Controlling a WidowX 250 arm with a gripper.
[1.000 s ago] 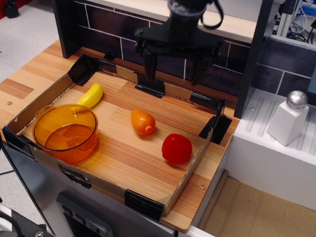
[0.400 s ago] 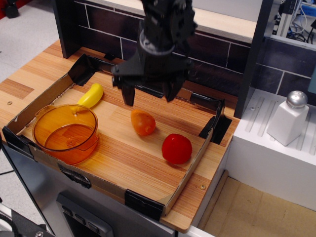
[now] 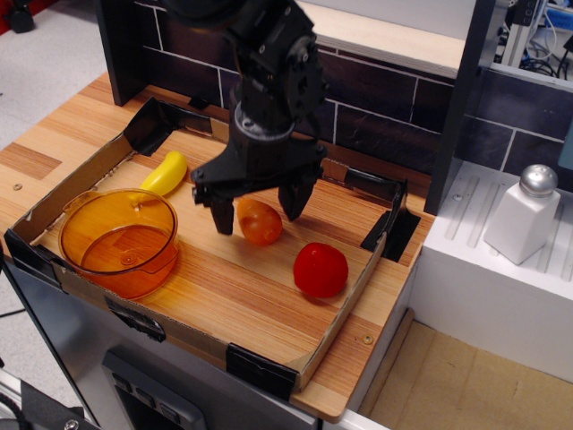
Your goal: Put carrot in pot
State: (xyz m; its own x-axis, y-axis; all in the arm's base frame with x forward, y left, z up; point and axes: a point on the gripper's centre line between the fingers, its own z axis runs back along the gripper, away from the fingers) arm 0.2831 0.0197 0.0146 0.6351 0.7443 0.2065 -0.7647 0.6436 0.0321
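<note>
One black end effector [image 3: 258, 211] hangs low over the carrot [image 3: 259, 222], fingers spread apart on either side of it, released, not clamping it. Carrot lies on the wooden worktop [image 3: 224, 287] inside the cardboard-edged tray, mid-tray. Orange pot [image 3: 118, 241] sits at the tray's left, apart from the carrot. Yellow banana toy [image 3: 166, 172] behind the pot, red tomato [image 3: 320, 270] right of the carrot.

You've got bright, even overhead light; the worktop [image 3: 224, 296] shows only soft shadows. Glare glints on the tomato [image 3: 320, 269] and pot [image 3: 118, 240]. Focus is slightly soft, colours saturated.
</note>
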